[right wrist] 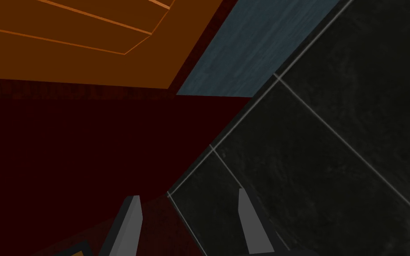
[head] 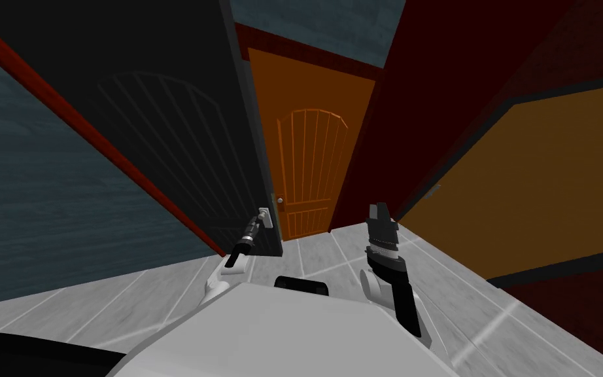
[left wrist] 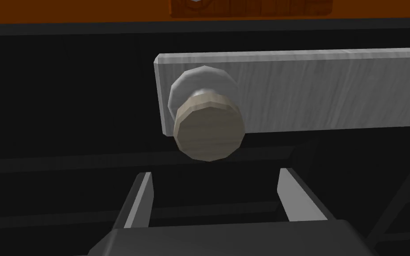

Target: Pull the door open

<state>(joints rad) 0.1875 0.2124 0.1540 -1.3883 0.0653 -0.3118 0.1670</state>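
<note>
A dark panelled door (head: 163, 131) stands at my left, its free edge showing against an orange door behind it. Near that edge is a grey plate (left wrist: 288, 93) carrying a round beige knob (left wrist: 208, 129); in the head view the plate (head: 265, 215) is small. My left gripper (left wrist: 216, 174) is open, its fingertips just short of the knob and to either side of it, not touching. In the head view the left gripper (head: 259, 220) reaches up to the plate. My right gripper (head: 377, 211) is raised at the right, and in its own wrist view this gripper (right wrist: 187, 194) is open and holds nothing.
An orange door (head: 310, 170) with a small knob (head: 280, 201) closes the far end of a narrow hallway. Dark red walls and another orange door (head: 542, 183) run along the right. The floor (head: 333, 252) is pale grey tile.
</note>
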